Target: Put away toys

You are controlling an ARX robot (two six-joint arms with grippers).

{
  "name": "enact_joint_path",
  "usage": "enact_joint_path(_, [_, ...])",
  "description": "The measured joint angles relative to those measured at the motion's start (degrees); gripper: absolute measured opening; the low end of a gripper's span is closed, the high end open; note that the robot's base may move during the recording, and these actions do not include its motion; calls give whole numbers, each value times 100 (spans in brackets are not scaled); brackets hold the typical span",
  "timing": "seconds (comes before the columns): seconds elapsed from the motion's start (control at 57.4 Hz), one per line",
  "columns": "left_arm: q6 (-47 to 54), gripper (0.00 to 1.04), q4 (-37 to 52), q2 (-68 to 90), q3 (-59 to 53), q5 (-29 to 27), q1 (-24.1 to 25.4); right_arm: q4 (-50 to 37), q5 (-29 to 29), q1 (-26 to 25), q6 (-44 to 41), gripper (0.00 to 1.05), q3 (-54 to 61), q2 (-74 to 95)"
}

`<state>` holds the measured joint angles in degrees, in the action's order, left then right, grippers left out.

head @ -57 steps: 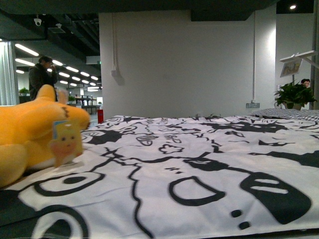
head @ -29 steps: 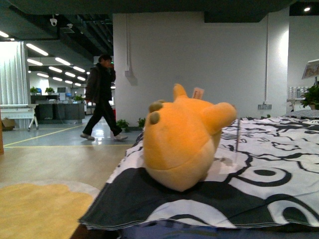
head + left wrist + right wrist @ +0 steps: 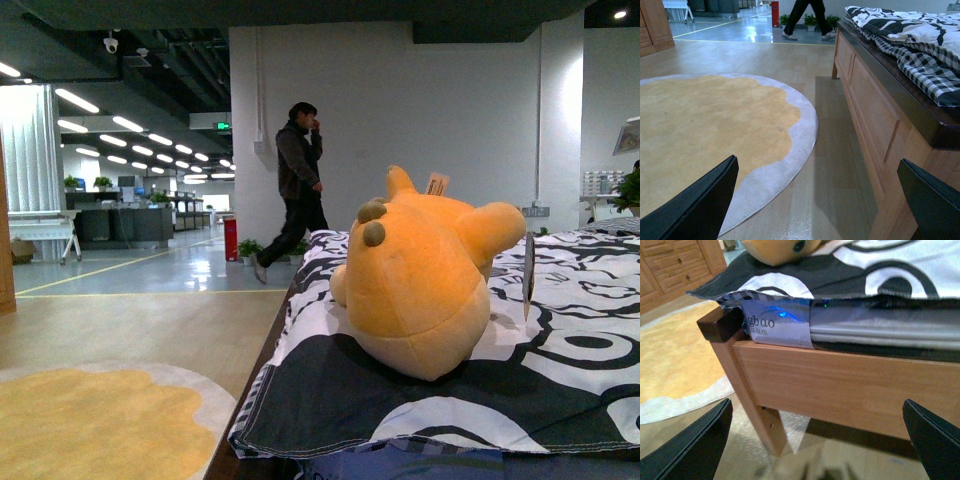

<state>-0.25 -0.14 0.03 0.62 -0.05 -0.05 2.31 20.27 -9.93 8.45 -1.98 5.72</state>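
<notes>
- Plush toy (image 3: pixel 425 285) lies on the bed's black-and-white cover (image 3: pixel 330 390), close to the bed's near corner. It sits just in from the side edge, paper tag (image 3: pixel 436 184) sticking up on top.
- Cover overhangs the bed corner. Under it the right wrist view shows a plastic-wrapped mattress (image 3: pixel 780 325) on the wooden bed frame (image 3: pixel 840 385).
- Right gripper (image 3: pixel 817 402) is low, outside the bed's corner post and below mattress level. Fingers are spread wide, nothing between them.
- Left gripper (image 3: pixel 816 165) is off the bed's long side, above bare floor. Fingers are wide apart, holding nothing.
- Open floor runs along the bed's side. A round yellow rug (image 3: pixel 705 130) with a pale border lies near the bed, with a strip of wood floor between them.
- A checked sheet (image 3: pixel 920 65) bunches over the bed's side rail.
- Wooden drawers (image 3: pixel 675 265) stand beyond the rug, well apart from the bed.
- A white wall (image 3: pixel 430 110) stands behind the bed's far end.
- A person (image 3: pixel 295 180) is mid-stride past that far end, near a red bin (image 3: pixel 230 240).
- An open office hall with ceiling lights lies further back.
</notes>
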Motion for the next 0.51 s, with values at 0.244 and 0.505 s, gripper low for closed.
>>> enact_joint_path(0.244, [0,99,0,0,0,0,0,-695,197,-966,271,104,-219,229])
enact_joint_path(0.505, [0,99,0,0,0,0,0,-2004,-1228,678,74,104,-1346,1707])
